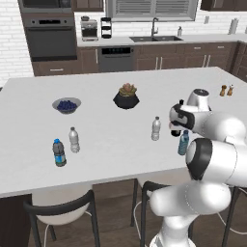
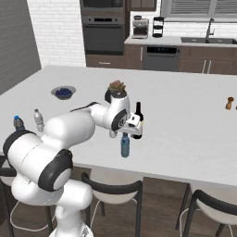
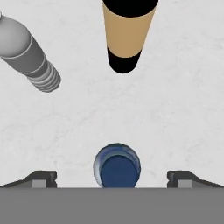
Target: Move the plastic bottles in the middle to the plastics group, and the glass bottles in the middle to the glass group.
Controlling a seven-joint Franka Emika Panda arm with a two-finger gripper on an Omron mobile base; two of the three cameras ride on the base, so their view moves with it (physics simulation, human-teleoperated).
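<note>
Bottles [image 1: 156,129] upright on white island counter [image 1: 106,144], kitchen behind.

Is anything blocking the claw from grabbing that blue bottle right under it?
Nothing visible does. In the hand view the open gripper hangs straight above the blue bottle, fingertips either side. The dark bottle and clear bottle stand apart.

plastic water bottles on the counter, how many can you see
4. Blue-tinted bottle below the open gripper; clear bottle just left of it; clear bottle and blue-labelled bottle far left. The arm could hide more.
</note>
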